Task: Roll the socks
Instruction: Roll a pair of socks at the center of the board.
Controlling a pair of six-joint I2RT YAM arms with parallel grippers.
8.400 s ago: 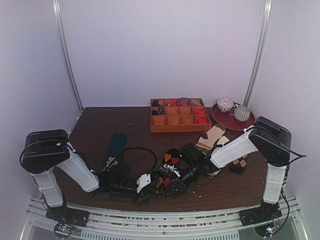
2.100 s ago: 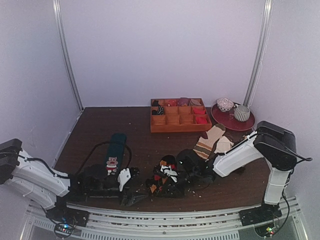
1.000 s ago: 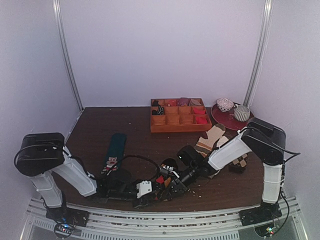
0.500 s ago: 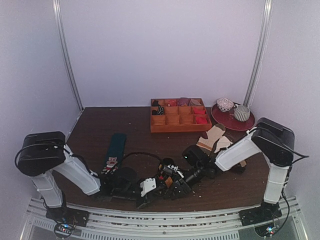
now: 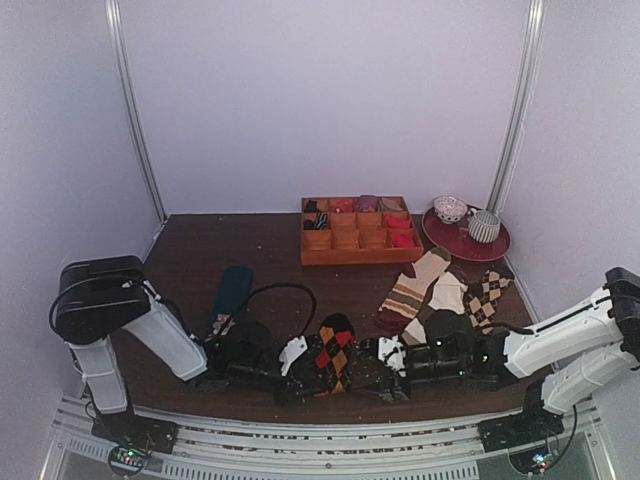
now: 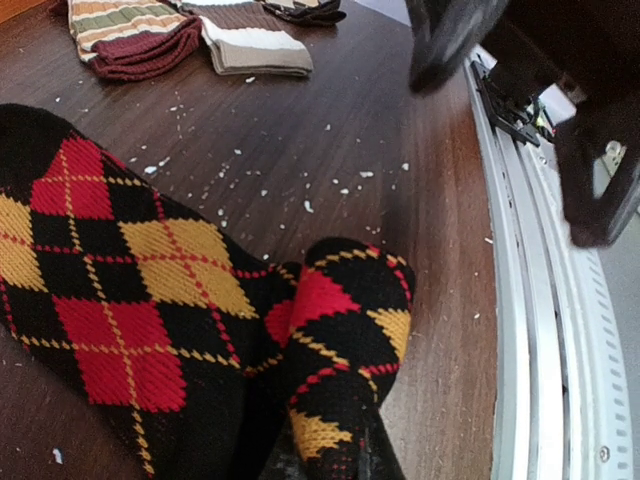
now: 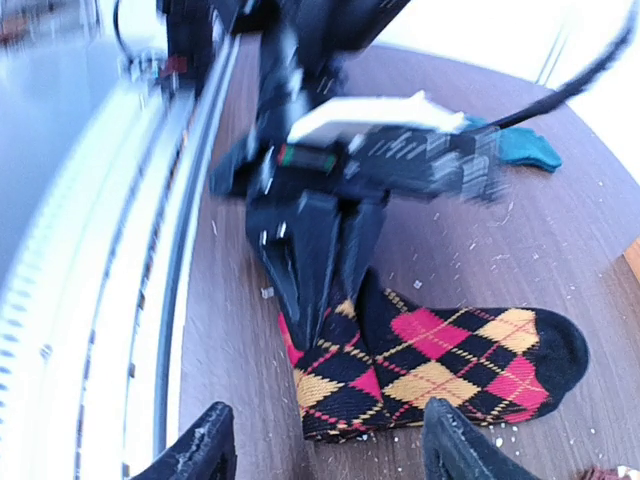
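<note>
Socks, left fingers pinching one end seen from right wrist, right fingers spread wide

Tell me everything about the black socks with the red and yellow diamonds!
The socks look knitted, black with red and orange-yellow diamonds crossed by thin lines. They lie flat on the table near its front edge, the rounded black end pointing away from the arms. The other end is folded over, and the left gripper is pinched shut on it. The right gripper is open nearby, not touching.
</note>
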